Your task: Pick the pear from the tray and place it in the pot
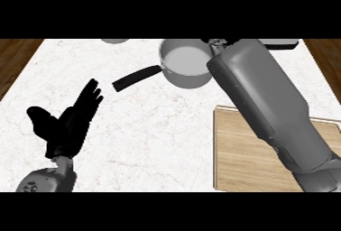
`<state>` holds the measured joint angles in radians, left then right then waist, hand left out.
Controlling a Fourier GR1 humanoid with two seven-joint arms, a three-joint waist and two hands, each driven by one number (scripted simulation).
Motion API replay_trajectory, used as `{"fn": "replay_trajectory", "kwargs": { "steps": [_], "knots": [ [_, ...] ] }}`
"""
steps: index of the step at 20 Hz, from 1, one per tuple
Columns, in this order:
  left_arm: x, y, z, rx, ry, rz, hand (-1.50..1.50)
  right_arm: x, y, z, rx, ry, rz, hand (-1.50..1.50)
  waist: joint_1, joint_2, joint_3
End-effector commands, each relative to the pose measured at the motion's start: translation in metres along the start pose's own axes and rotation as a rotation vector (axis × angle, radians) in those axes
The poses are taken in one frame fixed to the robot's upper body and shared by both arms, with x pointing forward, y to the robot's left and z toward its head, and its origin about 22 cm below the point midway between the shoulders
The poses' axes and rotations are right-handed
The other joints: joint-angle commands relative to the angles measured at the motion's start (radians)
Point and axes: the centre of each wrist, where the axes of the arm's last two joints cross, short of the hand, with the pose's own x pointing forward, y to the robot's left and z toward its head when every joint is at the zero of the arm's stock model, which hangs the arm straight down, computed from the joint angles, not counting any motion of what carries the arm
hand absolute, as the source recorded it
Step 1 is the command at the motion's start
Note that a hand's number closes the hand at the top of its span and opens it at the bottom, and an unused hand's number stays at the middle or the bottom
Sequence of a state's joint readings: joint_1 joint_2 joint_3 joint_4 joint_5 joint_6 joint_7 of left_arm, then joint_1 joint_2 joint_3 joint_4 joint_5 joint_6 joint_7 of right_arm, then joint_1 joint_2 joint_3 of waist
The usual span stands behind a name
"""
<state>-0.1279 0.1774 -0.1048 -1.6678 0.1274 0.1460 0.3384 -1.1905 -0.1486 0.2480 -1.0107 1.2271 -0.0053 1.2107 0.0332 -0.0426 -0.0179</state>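
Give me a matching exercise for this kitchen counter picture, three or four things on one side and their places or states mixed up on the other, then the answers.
Things:
1. pot
2. wooden tray
3. left hand
4. right forearm

Places or states:
A. open, fingers straight, at the view's left
B. lower right on the counter, partly under an arm
C. reaching up across the tray toward the pot
D. near the top centre, black handle pointing lower left

Pairs: 1-D, 2-B, 3-A, 4-C
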Motion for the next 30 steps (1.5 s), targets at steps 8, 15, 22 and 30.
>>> {"fn": "replay_trajectory", "kwargs": {
  "steps": [8, 15, 22, 30],
  "knots": [
    [0.013, -0.01, -0.004, -0.034, -0.049, 0.01, 0.0, 0.049, -0.029, 0.005, -0.094, 0.327, 0.017, 1.5, 0.035, 0.042, 0.01],
    [0.016, -0.019, -0.008, -0.054, -0.073, 0.009, 0.0, 0.034, -0.01, -0.02, -0.059, 0.441, 0.03, 1.5, 0.049, 0.056, 0.013],
    [0.011, -0.023, -0.011, -0.072, -0.06, 0.008, 0.0, 0.005, 0.013, -0.041, 0.058, 0.584, -0.132, -1.5, 0.064, 0.064, 0.016],
    [0.021, -0.03, -0.016, -0.115, -0.081, 0.01, 0.0, -0.01, 0.015, -0.05, 0.024, 0.659, -0.406, -1.5, 0.098, 0.07, 0.016]
  ]
}}
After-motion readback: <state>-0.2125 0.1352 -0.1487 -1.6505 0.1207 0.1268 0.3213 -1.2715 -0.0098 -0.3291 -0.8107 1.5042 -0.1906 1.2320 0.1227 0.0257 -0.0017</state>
